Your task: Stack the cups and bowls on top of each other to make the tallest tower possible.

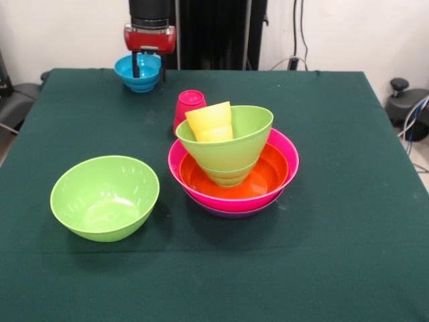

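While the gripper (149, 66) hangs up around 11 o'clock of the surface (335, 255), its dark fingers (136, 65) reach down at the small sky blue bowl (139, 74). One finger looks to be inside the bowl and the other at its rim on the 3 o'clock side, so it seems closed on the bowl's wall, though honestly the contact itself is hard to make out from this angle. That blue bowl sits upright near the far edge of the green cloth.

Pretty much dead center is the tower (233, 176): a purple bowl (231, 212) peeks out at the very bottom, a hot pink bowl (289, 157) nests in it, a wide orange bowl (268, 176) nests in that, and then a lime green bowl (231, 178) sits in the orange one, tipped a bit toward 9 o'clock. A yellow cup (211, 122) rests inside that top bowl, leaning.

Just behind the tower, at its 11 o'clock, a red cup (188, 104) stands mouth down on the cloth, touching or nearly touching the stack.

Off at 8 o'clock, well apart from everything, a large lime green bowl (105, 196) sits upright and empty.
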`<action>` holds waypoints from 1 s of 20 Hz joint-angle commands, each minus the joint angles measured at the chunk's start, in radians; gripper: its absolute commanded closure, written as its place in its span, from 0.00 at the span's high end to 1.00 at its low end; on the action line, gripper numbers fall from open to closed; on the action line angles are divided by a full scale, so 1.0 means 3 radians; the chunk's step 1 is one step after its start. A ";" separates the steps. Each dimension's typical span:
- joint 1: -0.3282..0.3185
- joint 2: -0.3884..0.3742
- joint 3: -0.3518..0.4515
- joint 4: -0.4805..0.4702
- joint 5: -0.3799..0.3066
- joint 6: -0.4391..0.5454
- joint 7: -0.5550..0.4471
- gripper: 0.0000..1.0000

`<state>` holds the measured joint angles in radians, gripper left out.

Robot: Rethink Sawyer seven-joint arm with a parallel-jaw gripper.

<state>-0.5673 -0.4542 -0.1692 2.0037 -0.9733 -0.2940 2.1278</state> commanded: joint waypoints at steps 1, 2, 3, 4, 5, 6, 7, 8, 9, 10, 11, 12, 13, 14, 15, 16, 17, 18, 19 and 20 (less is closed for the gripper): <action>0.0023 -0.0021 0.0462 -0.0199 0.0100 0.0375 0.0231 1.00; 0.0009 -0.0026 0.0476 -0.0200 0.0092 0.0387 0.0228 1.00; 0.0014 -0.0021 0.0463 -0.0205 0.0118 0.0370 0.0247 1.00; 0.0074 -0.0013 0.0404 -0.0222 0.0142 0.0335 0.0246 1.00; 0.0030 -0.0030 0.0456 -0.0203 0.0129 0.0374 0.0248 0.00; 0.0034 -0.0032 0.0455 -0.0204 0.0131 0.0382 0.0245 0.00; 0.0038 -0.0033 0.0453 -0.0205 0.0134 0.0391 0.0242 0.00; 0.0032 -0.0038 0.0465 -0.0205 0.0132 0.0406 0.0238 0.00; 0.0054 -0.0034 0.0442 -0.0210 0.0130 0.0384 0.0235 0.00; 0.0020 -0.0049 0.0484 -0.0206 0.0110 0.0412 0.0227 0.00; -0.0005 -0.0058 0.0505 -0.0192 0.0110 0.0430 0.0231 0.00; 0.0034 -0.0050 0.0463 -0.0203 0.0121 0.0401 0.0233 0.00; 0.0042 -0.0052 0.0459 -0.0201 0.0119 0.0398 0.0230 0.00; 0.0026 -0.0075 0.0480 -0.0199 0.0112 0.0426 0.0222 0.00; 0.0054 -0.0079 0.0449 -0.0206 0.0122 0.0406 0.0223 0.00; 0.0071 -0.0075 0.0435 -0.0218 0.0126 0.0399 0.0220 0.00; 0.0070 -0.0089 0.0437 -0.0206 0.0123 0.0402 0.0220 0.00; 0.0071 -0.0097 0.0440 -0.0202 0.0123 0.0410 0.0217 0.00; 0.0093 -0.0092 0.0414 -0.0202 0.0131 0.0394 0.0220 0.00; 0.0084 -0.0083 0.0419 -0.0204 0.0123 0.0378 0.0223 0.00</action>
<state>-0.5682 -0.4928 -0.1602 2.0040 -0.9735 -0.2924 2.1278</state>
